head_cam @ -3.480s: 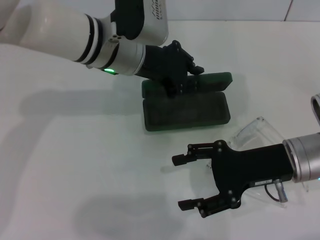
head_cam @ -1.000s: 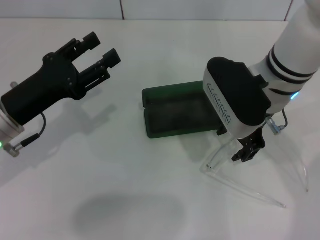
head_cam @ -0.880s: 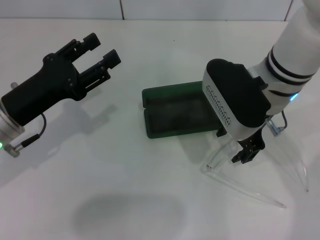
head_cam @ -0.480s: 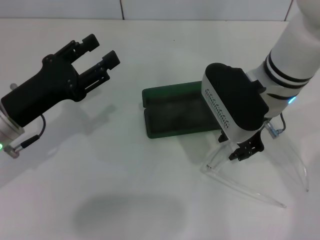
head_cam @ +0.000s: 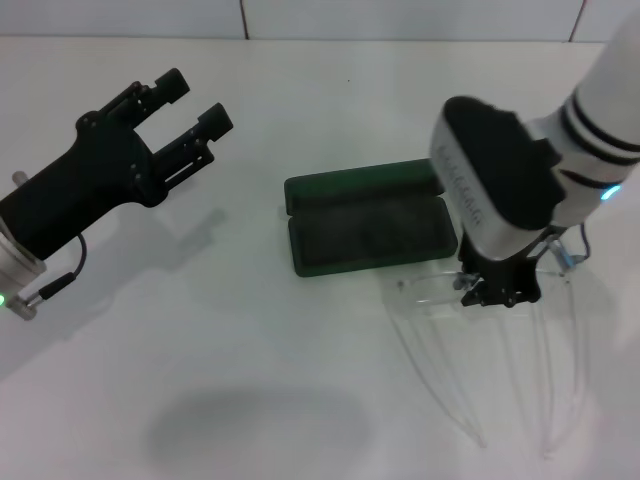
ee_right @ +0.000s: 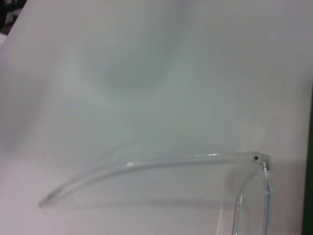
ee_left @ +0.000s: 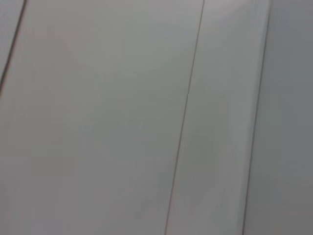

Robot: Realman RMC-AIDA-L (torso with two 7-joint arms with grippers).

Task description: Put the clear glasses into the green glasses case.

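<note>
The green glasses case (head_cam: 368,226) lies open in the middle of the table, its dark lining facing up. Just right of its front corner my right gripper (head_cam: 497,292) points down, shut on the front of the clear glasses (head_cam: 432,292). Their two long thin arms trail toward the table's front edge. The right wrist view shows one clear arm and its hinge (ee_right: 146,166) over the white table. My left gripper (head_cam: 195,100) hangs open and empty at the far left, well away from the case.
The white table (head_cam: 250,380) extends around the case on all sides. The left wrist view shows only a pale surface with thin seams (ee_left: 186,117).
My right gripper has turned and shifted right, swinging the glasses around so that their arms now point toward the front edge. The left arm has risen and moved away to the far left.
</note>
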